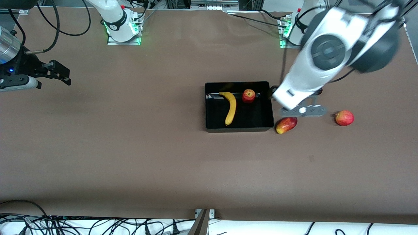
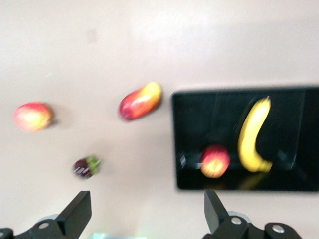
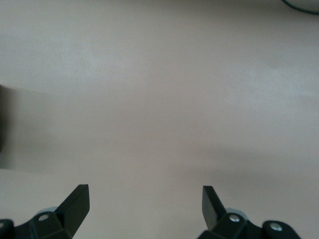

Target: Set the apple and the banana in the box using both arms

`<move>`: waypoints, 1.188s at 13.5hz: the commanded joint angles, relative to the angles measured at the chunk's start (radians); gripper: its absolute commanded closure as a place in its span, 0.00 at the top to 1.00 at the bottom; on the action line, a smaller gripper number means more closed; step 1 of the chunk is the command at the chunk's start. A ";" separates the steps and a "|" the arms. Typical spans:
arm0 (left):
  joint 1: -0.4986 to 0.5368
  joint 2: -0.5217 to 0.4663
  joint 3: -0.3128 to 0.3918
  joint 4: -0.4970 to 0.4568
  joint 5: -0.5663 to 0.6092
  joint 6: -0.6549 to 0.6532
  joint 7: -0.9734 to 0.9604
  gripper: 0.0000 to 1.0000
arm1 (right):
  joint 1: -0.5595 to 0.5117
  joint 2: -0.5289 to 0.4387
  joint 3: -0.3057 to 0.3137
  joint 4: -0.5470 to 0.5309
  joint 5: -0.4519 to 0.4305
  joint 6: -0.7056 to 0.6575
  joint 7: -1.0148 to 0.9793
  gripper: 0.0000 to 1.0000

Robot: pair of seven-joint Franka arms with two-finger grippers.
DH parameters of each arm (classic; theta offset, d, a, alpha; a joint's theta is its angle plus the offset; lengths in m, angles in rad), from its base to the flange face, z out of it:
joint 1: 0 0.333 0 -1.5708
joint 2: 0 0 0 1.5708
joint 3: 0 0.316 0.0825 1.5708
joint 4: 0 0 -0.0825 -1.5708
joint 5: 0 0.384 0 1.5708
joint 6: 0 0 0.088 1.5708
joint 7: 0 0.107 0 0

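Observation:
The black box stands mid-table. The yellow banana and the small red apple lie inside it, apart from each other. The left wrist view shows the apple, the banana and the box's wall. My left gripper is open and empty, up over bare table beside the box toward the left arm's end. In the front view the left arm's wrist hides its fingers. My right gripper is open and empty, and waits over bare table at the right arm's end.
A red-and-yellow mango lies just outside the box's near corner, also seen in the left wrist view. A pinkish-red round fruit lies farther toward the left arm's end. A small dark purple fruit lies under the left arm.

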 commanded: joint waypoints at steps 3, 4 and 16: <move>0.012 -0.115 0.158 -0.002 -0.056 -0.083 0.328 1.00 | -0.011 0.007 0.009 0.019 -0.013 -0.016 -0.019 1.00; -0.041 -0.167 0.265 -0.057 -0.091 -0.033 0.373 1.00 | -0.011 0.007 0.009 0.019 -0.013 -0.016 -0.019 1.00; -0.042 -0.403 0.446 -0.409 -0.156 0.294 0.388 1.00 | -0.011 0.007 0.009 0.022 -0.013 -0.016 -0.018 1.00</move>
